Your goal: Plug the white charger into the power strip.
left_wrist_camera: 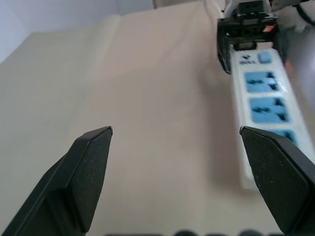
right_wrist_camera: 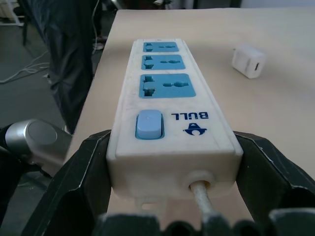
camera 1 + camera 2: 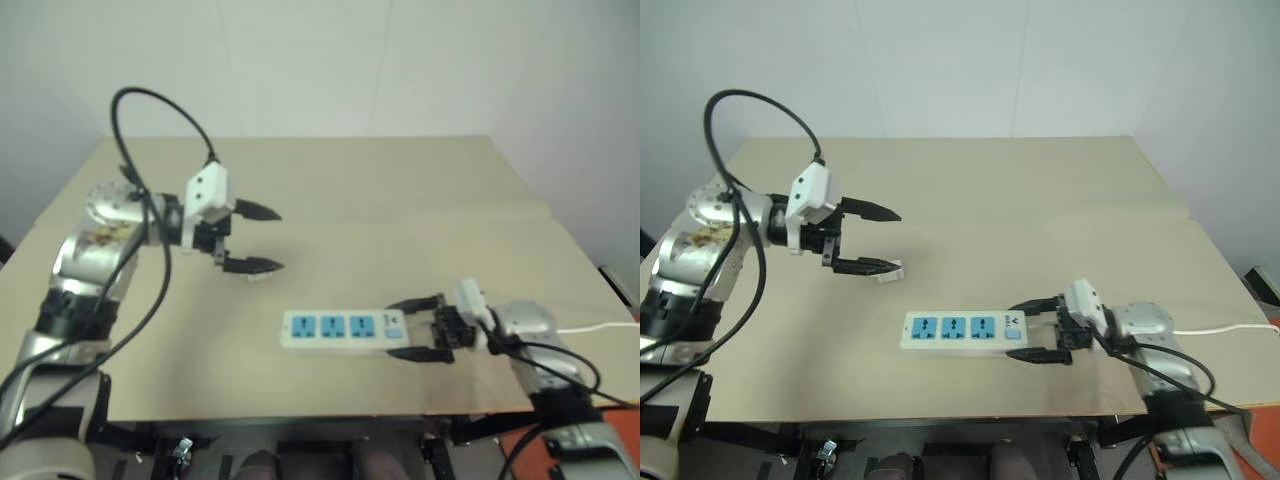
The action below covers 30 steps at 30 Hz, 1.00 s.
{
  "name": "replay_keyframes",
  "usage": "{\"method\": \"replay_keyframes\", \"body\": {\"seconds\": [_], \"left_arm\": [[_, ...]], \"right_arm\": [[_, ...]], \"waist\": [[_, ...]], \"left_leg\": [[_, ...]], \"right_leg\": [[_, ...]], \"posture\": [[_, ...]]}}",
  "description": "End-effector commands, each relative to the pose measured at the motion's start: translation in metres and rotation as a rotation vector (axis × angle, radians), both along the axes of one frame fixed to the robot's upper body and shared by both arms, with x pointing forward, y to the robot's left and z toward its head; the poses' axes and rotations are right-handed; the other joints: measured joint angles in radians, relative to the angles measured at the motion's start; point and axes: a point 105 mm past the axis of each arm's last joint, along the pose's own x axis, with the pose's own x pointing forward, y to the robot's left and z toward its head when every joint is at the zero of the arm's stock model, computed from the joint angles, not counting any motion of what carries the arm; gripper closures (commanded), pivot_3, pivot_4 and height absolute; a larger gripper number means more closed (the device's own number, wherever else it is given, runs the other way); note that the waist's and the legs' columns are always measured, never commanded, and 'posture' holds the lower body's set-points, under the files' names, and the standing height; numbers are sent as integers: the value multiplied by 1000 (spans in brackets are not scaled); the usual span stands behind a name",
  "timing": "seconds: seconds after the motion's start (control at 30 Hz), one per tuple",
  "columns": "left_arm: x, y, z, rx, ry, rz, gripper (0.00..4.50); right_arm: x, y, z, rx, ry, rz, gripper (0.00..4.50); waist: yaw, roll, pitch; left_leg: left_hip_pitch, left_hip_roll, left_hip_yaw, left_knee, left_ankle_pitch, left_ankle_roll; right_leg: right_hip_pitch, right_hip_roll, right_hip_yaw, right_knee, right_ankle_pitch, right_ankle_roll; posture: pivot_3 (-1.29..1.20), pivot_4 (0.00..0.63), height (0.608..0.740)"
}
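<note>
The power strip (image 3: 335, 329) is held in the air near the table's front edge, its three blue sockets facing up. My right gripper (image 3: 395, 328) is shut on its switch end, one finger pressed against each long side; the right wrist view shows the fingers (image 2: 81, 169) flanking that end, with the cord coming out between them. The white charger (image 2: 249, 61), a small cube, rests on the table beyond the strip's far end. It peeks out just under my left gripper (image 3: 262, 238), which hovers above it, open and empty, pointing toward the right.
The strip's thin white cord (image 3: 600, 327) runs off the tan table (image 3: 400, 190) to the right. A black cable (image 3: 160, 110) loops over my left arm. The table's front edge is close in front of the strip.
</note>
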Motion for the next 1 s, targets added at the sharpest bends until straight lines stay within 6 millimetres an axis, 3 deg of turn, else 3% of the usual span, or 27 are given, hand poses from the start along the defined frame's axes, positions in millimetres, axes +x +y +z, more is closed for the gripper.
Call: {"method": "replay_keyframes", "body": {"seconds": [0.03,0.2,0.47,0.77,1.0], "left_arm": [[10,-2,8,99,-47,16,0],[25,2,0,248,44,55,0],[53,-1,-7,503,80,73,0],[72,-3,-26,728,119,112,0],[82,-14,-41,718,203,261,0]], "right_arm": [[11,16,1,-18,-61,69,1105],[30,39,-7,-44,-71,90,1105],[46,55,-23,-79,-90,38,1105],[54,54,-30,-112,-112,-20,1105],[56,52,-35,-127,-110,-56,1105]], "waist": [[0,0,0],[-1,1,1],[-4,1,1],[-20,1,1],[-27,1,1]], "left_leg": [[0,0,0,0,0,0],[1,0,-1,0,0,0],[1,0,-1,0,0,0],[1,0,-1,0,0,0],[1,-1,-2,0,0,0]], "right_leg": [[0,0,0,0,0,0],[-1,0,-1,2,0,-1],[-1,1,-1,2,0,-1],[0,1,0,4,0,0],[0,1,0,5,0,0]], "posture": [[0,150,740],[0,150,740],[0,150,740],[0,150,740],[0,150,740]]}}
